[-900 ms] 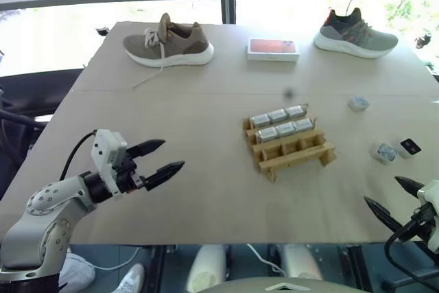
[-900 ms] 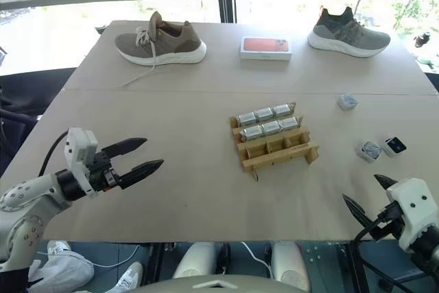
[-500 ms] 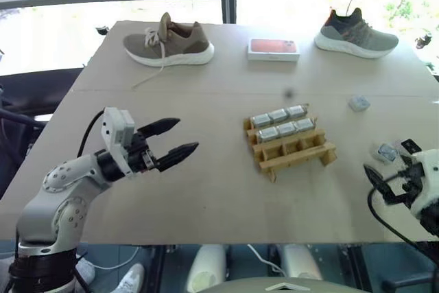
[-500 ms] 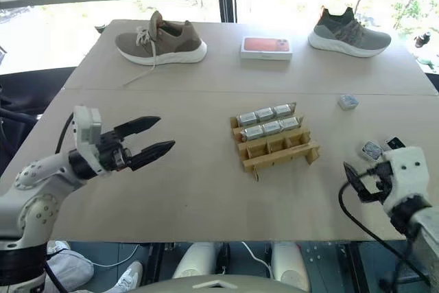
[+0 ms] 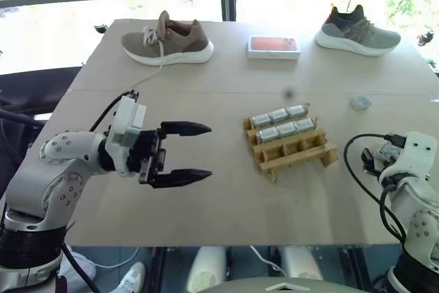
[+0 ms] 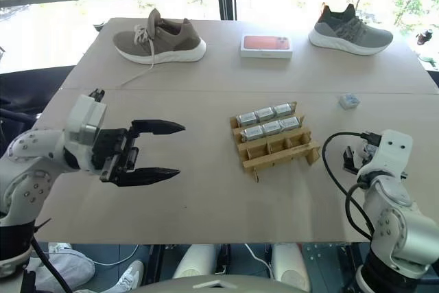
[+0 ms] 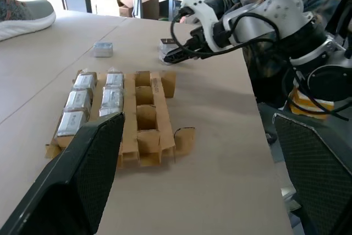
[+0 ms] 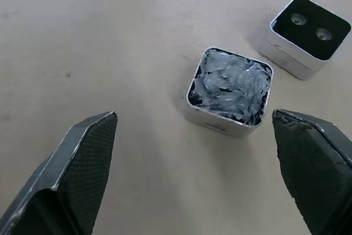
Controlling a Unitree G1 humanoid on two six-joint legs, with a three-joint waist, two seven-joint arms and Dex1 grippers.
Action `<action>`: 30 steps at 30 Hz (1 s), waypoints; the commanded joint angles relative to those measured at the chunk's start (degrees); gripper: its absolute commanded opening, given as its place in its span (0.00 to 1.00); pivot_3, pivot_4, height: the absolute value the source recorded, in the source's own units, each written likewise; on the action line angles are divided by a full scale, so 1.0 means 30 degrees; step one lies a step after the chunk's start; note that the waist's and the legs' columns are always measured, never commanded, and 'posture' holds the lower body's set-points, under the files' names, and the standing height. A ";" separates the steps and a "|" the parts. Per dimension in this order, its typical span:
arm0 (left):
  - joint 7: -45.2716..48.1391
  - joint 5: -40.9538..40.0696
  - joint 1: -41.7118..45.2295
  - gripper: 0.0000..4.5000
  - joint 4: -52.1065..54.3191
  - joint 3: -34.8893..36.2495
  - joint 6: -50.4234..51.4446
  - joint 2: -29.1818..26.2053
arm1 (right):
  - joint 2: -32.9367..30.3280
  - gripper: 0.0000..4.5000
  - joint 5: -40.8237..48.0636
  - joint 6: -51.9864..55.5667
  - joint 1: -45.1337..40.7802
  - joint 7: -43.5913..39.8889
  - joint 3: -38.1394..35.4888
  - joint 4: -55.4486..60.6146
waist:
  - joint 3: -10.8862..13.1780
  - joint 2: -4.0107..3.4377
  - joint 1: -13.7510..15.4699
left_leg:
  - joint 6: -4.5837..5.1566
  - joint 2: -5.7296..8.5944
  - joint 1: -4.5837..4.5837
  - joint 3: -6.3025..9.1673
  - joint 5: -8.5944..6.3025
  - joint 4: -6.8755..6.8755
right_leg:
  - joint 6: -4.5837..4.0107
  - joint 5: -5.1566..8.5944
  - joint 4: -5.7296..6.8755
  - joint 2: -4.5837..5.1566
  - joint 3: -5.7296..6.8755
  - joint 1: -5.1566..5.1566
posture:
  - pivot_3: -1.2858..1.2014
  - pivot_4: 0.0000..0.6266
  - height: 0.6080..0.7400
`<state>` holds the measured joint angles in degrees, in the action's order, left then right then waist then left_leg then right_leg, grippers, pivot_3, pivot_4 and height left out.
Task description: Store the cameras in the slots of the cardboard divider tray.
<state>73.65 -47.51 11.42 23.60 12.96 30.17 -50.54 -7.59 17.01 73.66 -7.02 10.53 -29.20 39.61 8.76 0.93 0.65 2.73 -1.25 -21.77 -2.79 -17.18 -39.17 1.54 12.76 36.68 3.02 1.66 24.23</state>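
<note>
Table; right arm hides right claw.

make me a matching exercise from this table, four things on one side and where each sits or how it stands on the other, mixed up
Things:
1. cardboard divider tray
2. white box with red-orange top
3. left gripper
4. right gripper

Places or states:
A. far edge of the table, between two shoes
B. open, hanging over bare table left of the tray
C. two rows filled with cameras, nearest row of slots empty
D. open, just short of a loose camera with a silvery top

Pairs: 1-C, 2-A, 3-B, 4-D
</note>
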 commanded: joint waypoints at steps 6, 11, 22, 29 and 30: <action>-0.0055 -0.0592 0.0157 0.99 0.0568 0.0514 0.0173 -0.0144 | 0.0392 0.99 -0.1921 -0.1187 -0.1616 0.1101 -0.0122 -0.2117 | 0.0003 -0.0005 -0.0086 | 0.0001 -0.0005 -0.0001 0.0003 -0.0001 0.0005 | 0.0007 -0.0003 0.0001 -0.0011 -0.0003 0.0006 | 0.52 0.24 1.00; -0.0233 -0.0665 -0.0091 1.00 0.0562 0.0846 0.0069 -0.0162 | 0.0539 0.71 -0.2299 -0.2297 -0.1892 0.0999 -0.0100 -0.2963 | 0.0006 -0.0009 -0.0138 | 0.0023 -0.0007 0.0000 0.0003 -0.0013 0.0004 | 0.0007 -0.0003 0.0003 -0.0011 -0.0005 0.0006 | 0.52 0.24 1.00; -0.9517 -0.2095 0.1014 1.00 0.2402 0.0566 0.5856 0.0266 | -0.5989 0.41 -0.1945 -0.8623 0.1797 -0.6822 0.5254 0.0842 | 0.0045 -0.0039 -0.0406 | 0.0029 0.0008 -0.0017 0.0013 -0.0017 0.0005 | 0.0031 0.0000 -0.0020 0.0021 -0.0072 0.0002 | 0.52 0.24 1.00; -1.6416 -1.2091 0.6329 1.00 -0.2788 -0.1345 1.3166 0.2238 | -1.1232 0.41 -0.2196 -1.4006 -0.0190 -1.3378 1.0390 0.3202 | 0.0061 0.0037 -0.0487 | 0.0085 -0.0043 0.0058 0.0080 -0.0047 -0.0010 | 0.0115 0.0045 0.0024 -0.0051 -0.0024 -0.0060 | 0.52 0.24 1.00; -1.7194 -1.2765 0.6920 1.00 -0.3363 -0.1659 1.3258 0.2893 | -1.1146 0.41 -0.2450 -1.4620 -0.1372 -1.3904 1.1494 0.2813 | 0.0072 0.0060 -0.0486 | 0.0084 -0.0032 0.0074 0.0081 -0.0046 -0.0011 | 0.0114 0.0044 0.0024 -0.0044 -0.0022 -0.0073 | 0.52 0.24 1.00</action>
<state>26.60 -81.43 29.76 15.82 9.07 68.32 -43.73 -40.77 11.39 33.58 -7.04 -28.75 1.94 48.93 8.98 1.11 -0.81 2.96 -1.33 -21.55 -2.55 -17.31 -39.22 1.85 12.87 36.75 2.90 1.58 24.00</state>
